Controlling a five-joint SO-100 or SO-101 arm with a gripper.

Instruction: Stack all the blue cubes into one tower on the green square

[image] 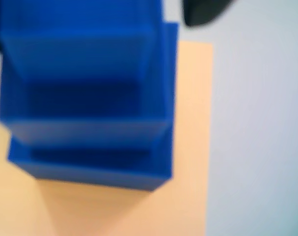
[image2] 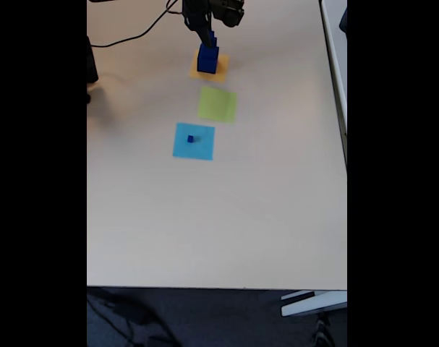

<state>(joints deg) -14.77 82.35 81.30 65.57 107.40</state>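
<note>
Blue cubes [image2: 208, 58] stacked on the orange square [image2: 220, 72], directly beneath the tool [image2: 205, 30]; its opening unclear.

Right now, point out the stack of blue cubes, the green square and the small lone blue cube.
Stack of blue cubes [image2: 207, 59], fixed view, its lower front face.
Green square [image2: 218, 104], fixed view, middle of the paper.
Small lone blue cube [image2: 190, 138], fixed view, its top.
</note>
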